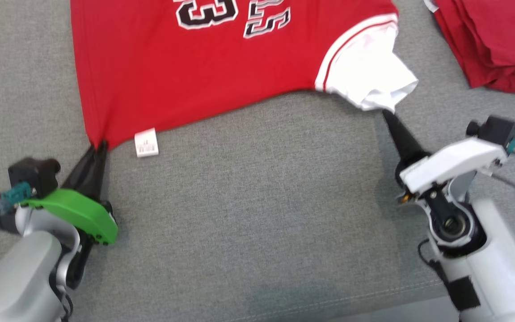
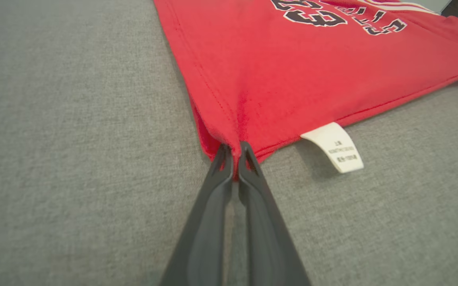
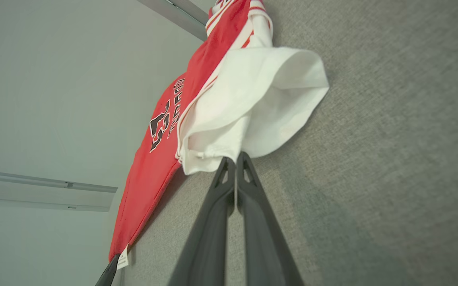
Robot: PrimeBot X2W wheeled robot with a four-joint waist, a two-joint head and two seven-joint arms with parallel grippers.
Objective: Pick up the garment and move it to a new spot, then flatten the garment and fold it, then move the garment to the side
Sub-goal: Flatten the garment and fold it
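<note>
Left gripper (image 2: 235,153): fingers pinched together on the garment (image 1: 172,67) at its near-left corner. I see red cloth bunched between the tips and creases fanning out from that point.

Right gripper (image 3: 235,159): fingers together as well, nipping the near edge of the white sleeve (image 1: 369,76) at the garment's right end. The sleeve opening is flared just beyond the tips.

A white care label (image 1: 146,143) sticks out from the near edge just right of my left grip and hangs above the grey fabric surface (image 1: 262,201).

The garment is spread on that surface with the print up, and I can see black-and-white numerals toward the far side. Its near edge runs between my two grips.

At far right there's a pile of red cloth (image 1: 499,40), apart from the sleeve.
</note>
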